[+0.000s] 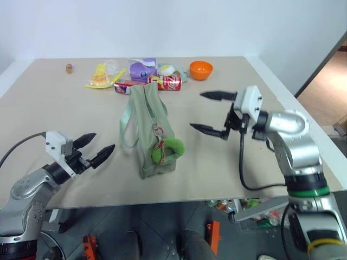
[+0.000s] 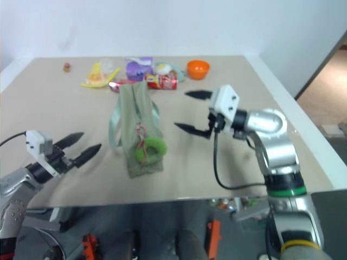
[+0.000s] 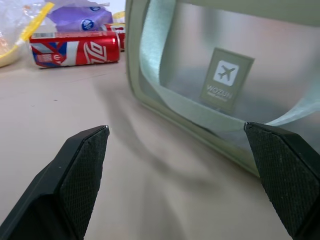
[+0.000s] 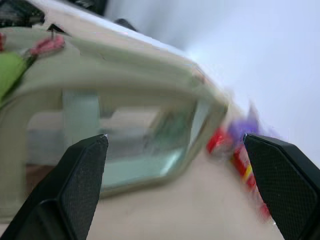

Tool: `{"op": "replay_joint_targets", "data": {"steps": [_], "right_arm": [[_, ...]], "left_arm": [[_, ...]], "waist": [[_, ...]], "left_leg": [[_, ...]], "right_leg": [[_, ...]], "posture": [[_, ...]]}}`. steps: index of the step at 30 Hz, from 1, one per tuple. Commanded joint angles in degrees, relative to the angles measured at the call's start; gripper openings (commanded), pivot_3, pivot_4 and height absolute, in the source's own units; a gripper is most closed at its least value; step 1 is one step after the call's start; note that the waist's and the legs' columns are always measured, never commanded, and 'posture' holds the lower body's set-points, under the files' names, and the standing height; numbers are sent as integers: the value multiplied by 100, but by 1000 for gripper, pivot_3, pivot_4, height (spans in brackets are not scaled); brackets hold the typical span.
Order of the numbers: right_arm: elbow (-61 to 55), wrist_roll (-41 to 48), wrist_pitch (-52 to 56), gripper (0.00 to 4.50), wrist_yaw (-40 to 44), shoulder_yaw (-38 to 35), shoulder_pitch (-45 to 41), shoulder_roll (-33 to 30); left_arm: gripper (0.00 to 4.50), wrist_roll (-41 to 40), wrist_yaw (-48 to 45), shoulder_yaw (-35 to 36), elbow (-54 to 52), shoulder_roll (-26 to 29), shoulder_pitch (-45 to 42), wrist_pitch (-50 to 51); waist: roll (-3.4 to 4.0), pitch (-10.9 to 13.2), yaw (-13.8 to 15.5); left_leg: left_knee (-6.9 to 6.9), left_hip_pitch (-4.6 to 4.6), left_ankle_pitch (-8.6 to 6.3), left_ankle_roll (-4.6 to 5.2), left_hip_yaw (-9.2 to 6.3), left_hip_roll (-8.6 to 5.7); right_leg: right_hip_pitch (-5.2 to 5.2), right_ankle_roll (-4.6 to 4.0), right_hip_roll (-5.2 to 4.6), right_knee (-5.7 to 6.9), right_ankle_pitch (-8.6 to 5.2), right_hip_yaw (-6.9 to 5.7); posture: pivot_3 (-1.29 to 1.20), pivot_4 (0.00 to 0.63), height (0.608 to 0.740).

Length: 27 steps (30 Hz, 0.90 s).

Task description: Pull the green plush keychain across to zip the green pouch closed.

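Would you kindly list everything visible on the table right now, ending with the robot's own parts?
green pouch: one, sage green, upright mid-table.
green plush keychain: one, lime, hanging at the pouch's near end.
red soda cans: two, lying behind the pouch.
purple packet: one, far side.
orange bowl: one, far right.
yellow packet: one, far left.
small brown object: one, far left.
table: one, beige.
left gripper: open, left of pouch.
right gripper: open, right of pouch.
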Motion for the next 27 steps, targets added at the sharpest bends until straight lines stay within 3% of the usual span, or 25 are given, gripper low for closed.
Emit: {"op": "replay_joint_targets", "data": {"steps": [1, 6, 11, 15, 18, 24, 27], "right_arm": [[1094, -576, -1586, 4480, 635, 426, -793, 140], [2628, -931, -3259, 4480, 1262, 914, -2125, 647], [3636, -1234, -4652, 4480, 1461, 1229, -2780, 1062], [4415, -1948, -5809, 4480, 1085, 1532, -3129, 1103], [4870, -2436, -6192, 4480, 678, 1690, -3326, 1132], [5476, -3106, -6483, 4480, -87, 1867, -3659, 1115], [5635, -3400, -6549, 4480, -440, 1928, -3773, 1096]], "left_arm": [[4484, -145, -4, 89, -272, 39, -39, 68], [4484, -135, 17, 54, -240, 3, -106, 72], [4484, -128, 49, 45, -213, -47, -146, 50], [4484, -363, 164, 126, -367, -110, -174, 212], [4484, -1089, -57, 109, -948, -4, -122, 593], [4484, -1928, -205, 184, -1624, 521, -274, 1211], [4484, -1928, -344, 125, -1597, 814, -472, 1294]], "waist": [[-1, -1, 8], [6, 6, 4], [6, 6, 3], [7, 7, 15], [6, 8, 8], [9, 11, 6], [11, 12, 6]], "left_leg": [[-2, -1, -1, 0, -1, 0], [-4, -9, -3, -1, 1, -1], [-8, -7, -6, -1, -4, 1], [-6, -7, -6, -2, -4, -1], [-4, -7, -5, -2, 1, -1], [-10, 1, -5, -2, -6, 0], [-10, 4, -5, -3, -10, 0]], "right_leg": [[1, -3, 0, 0, -2, 0], [-6, -24, -2, 0, 8, 2], [-4, -37, -2, 2, 7, -3], [-2, -39, -10, 3, 6, -6], [-4, -41, -15, 4, 8, -6], [-2, -50, -8, 14, 4, -8], [-2, -54, -5, 17, 2, -9]], "posture": [[0, 150, 740], [0, 150, 740], [0, 150, 740], [0, 150, 740], [0, 150, 740], [0, 150, 740], [0, 150, 740]]}}
